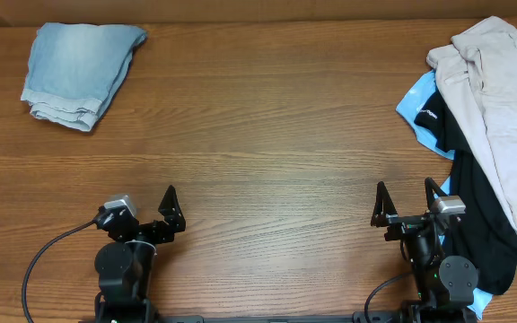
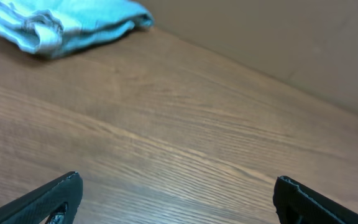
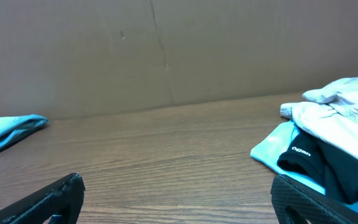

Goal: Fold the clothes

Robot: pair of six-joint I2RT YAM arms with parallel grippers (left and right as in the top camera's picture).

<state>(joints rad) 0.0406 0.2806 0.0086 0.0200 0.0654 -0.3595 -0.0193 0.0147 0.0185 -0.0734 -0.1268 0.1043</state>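
Denim shorts (image 1: 81, 74) sit folded far ahead of left tool (image 1: 172, 208). It and right tool (image 1: 406, 190) are spread apart, empty. Fold looks done.

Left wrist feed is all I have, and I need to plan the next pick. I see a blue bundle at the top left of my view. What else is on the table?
Observer: There is a pile at the far right: beige trousers on top of a black shirt and a sky-blue shirt.
Operator: Is the right gripper holding any of it?
Observer: No. The right gripper is open and empty, close beside the black shirt.
Operator: And my blue bundle, is it fully folded?
Observer: From overhead, the denim shorts lie in a compact folded stack in the far left corner, with nothing touching them.
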